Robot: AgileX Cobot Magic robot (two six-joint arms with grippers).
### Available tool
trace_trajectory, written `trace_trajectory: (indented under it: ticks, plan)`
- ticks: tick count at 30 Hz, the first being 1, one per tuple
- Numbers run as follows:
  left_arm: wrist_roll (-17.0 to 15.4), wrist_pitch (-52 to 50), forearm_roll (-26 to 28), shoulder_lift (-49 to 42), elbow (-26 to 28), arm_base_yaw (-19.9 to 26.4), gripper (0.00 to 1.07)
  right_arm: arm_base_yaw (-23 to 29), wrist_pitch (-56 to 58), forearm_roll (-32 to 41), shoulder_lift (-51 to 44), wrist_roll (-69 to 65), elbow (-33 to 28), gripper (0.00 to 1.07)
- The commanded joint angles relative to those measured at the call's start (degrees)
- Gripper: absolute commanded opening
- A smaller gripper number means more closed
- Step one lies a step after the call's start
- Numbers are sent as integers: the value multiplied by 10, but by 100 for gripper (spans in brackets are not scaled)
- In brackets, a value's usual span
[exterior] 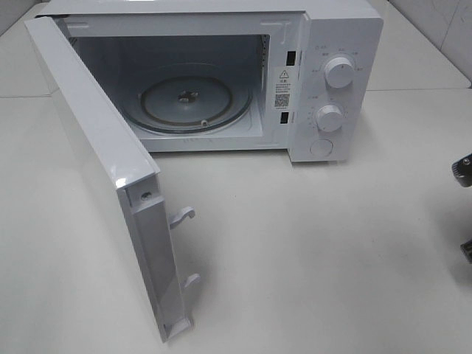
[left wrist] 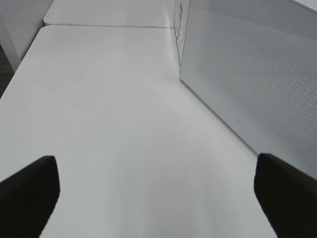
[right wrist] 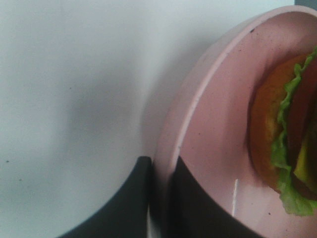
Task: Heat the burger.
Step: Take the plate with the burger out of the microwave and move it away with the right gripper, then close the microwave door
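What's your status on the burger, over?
Left gripper open, empty, beside open microwave door. Right gripper shut on pink plate rim, burger aboard. Microwave cavity open, turntable bare.

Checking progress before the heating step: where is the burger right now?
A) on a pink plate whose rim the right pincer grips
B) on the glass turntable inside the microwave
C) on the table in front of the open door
A: the right wrist view shows the burger on the pink plate, its rim pinched by the right pincer.
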State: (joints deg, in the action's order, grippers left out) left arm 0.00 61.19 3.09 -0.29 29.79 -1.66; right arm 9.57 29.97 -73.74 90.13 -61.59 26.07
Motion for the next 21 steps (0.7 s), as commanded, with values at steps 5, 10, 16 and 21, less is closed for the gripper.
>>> trace_trajectory:
  ticks: [5, 10, 16, 21]
  plan:
    - [0, 2, 1, -3, -2, 2, 100, -3, 10, -42, 46, -68, 12, 9]
    - [0, 2, 1, -3, -2, 2, 100, -3, 10, -37, 56, -71, 13, 14]
    - [0, 2, 1, -3, -2, 2, 100, -3, 5, -19, 56, -63, 13, 31]
    - [0, 2, 1, -3, -2, 2, 100, -3, -10, -5, 56, -52, 13, 53]
